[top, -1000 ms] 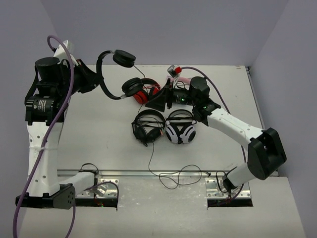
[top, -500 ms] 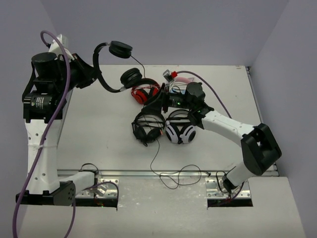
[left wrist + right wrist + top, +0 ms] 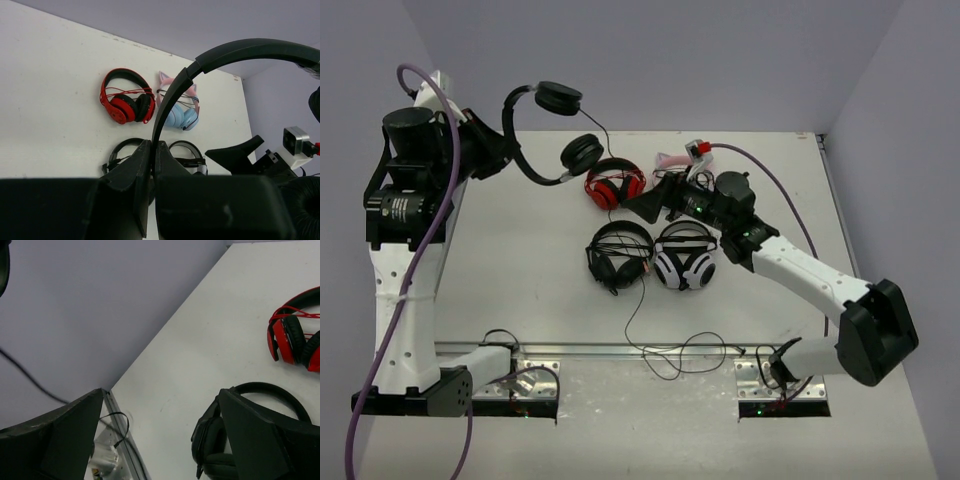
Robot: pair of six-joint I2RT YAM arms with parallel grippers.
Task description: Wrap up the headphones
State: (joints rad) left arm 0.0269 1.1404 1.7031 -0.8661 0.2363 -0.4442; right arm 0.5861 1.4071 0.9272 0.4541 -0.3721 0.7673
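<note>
1. Top view: my left end effector point(image 3: 498, 152) pinches the small black thin-banded headphones point(image 3: 558, 98) high above the white desk point(image 3: 520, 260). Their long thin black cable point(image 3: 632, 305) dangles and might snag the red headphones point(image 3: 615, 185).
2. Left wrist view: only here the squeezed band shows close; it could slip.
3. Right wrist view: my right end effector point(image 3: 161, 395) gapes wide, empty, with the cable beside it.

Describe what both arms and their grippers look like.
Both the left arm and right arm have white links, bulky black joint housings and a trailing purple cable. The left gripper and right gripper have black wedge-shaped fingers.
</note>
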